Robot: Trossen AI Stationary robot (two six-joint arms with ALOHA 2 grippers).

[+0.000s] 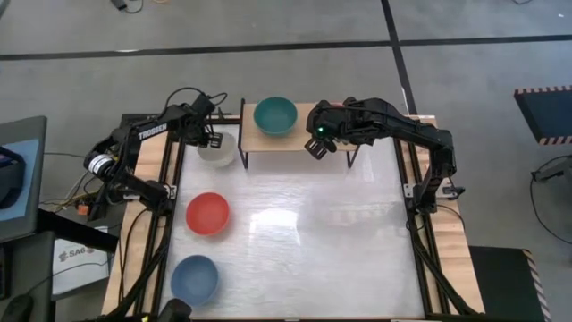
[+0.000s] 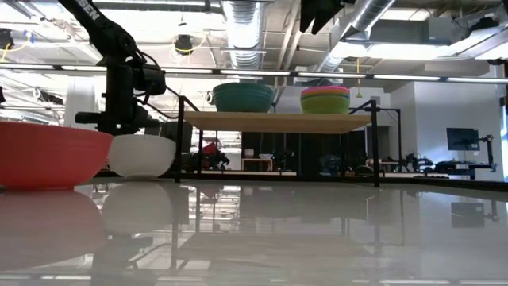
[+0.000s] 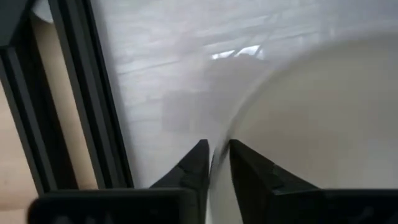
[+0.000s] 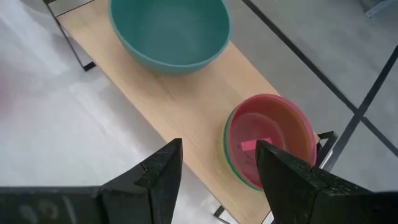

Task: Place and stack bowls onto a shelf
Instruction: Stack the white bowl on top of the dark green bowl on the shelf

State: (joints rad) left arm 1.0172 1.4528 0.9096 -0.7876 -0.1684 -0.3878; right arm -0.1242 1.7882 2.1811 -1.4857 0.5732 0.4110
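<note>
Beside the shelf (image 1: 295, 141), at its end nearer the left arm, the white bowl (image 1: 216, 148) sits on the surface (image 1: 304, 241) just short of the shelf's black legs. The left pincer (image 3: 213, 157) is at this bowl's rim, one finger inside and one outside, with only a thin gap between them; they look nearly clamped on the wall, though a firm hold cannot be confirmed.

On the shelf itself stands the dark green bowl (image 4: 169, 32) toward the white bowl's end, and toward the other end a nested stack of small bowls (image 4: 272, 140), pink innermost, lime green outermost. The right pincer (image 4: 219, 165) hangs above the shelf's front edge between these two, fingers wide apart and holding nothing.

Farther from the shelf, on the white bowl's side of the surface, lie the red bowl (image 1: 207, 213) and beyond it the light blue bowl (image 1: 194, 277).

The white bowl is probably light, stiff plastic with a smooth, glossy wall, so a pinch on the rim is the natural hold, but it may swing or slip if the grip is shallow. It likely needs lifting clear of the shelf's board before going onto it or into the green bowl.
</note>
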